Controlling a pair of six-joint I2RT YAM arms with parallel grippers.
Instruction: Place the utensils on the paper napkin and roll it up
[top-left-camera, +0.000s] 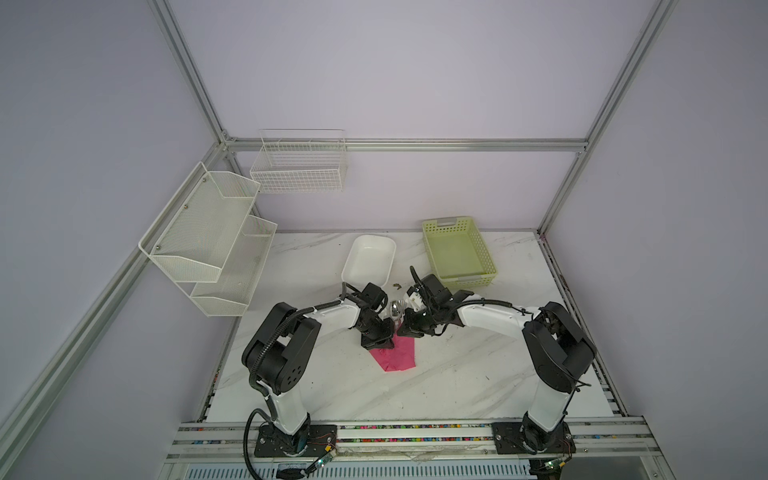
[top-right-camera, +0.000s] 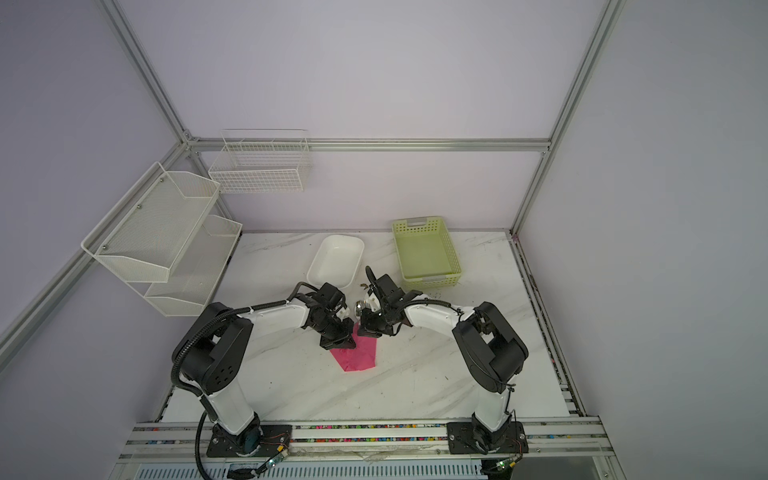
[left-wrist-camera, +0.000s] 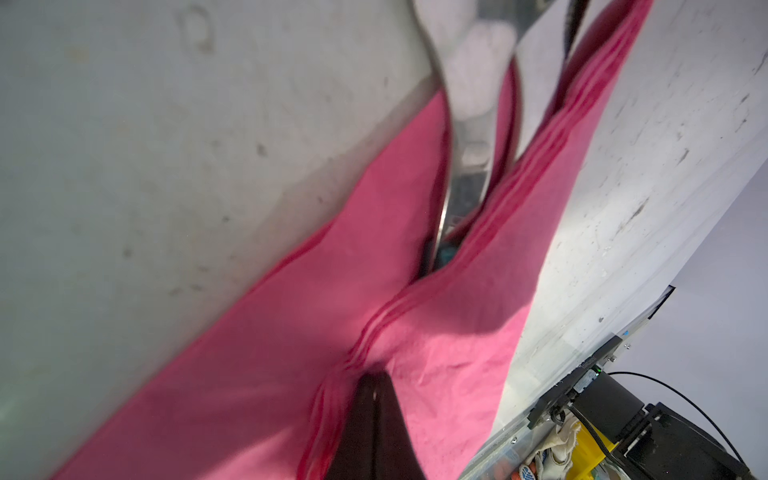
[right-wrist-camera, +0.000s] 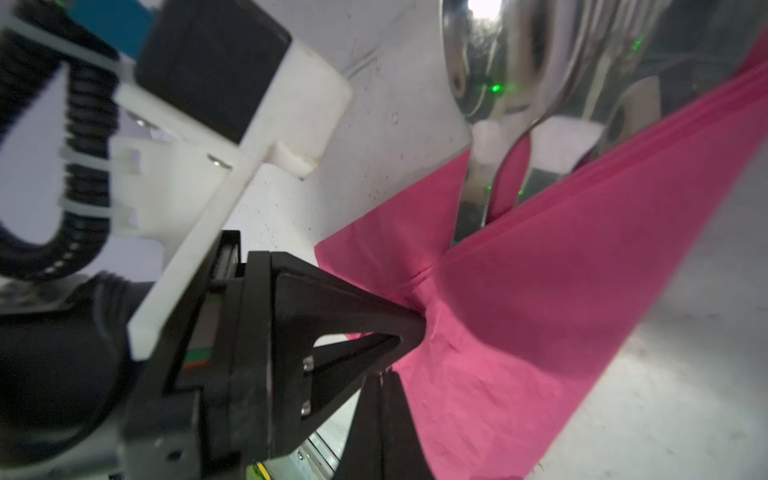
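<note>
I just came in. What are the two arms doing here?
The paper napkin is already folded over the utensils, whose shiny heads stick out. The left hand is shut on the paper napkin. The right hand is shut right beside it, but whether it grips the paper is unclear.

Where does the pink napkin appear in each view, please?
In a top view: pink napkin, below centre.
In a top view: pink napkin, below centre too.
Left wrist: pink napkin fills the centre.
Right wrist: pink napkin, close up, creased.
Shared landmark: shiny utensils poking out.
</note>
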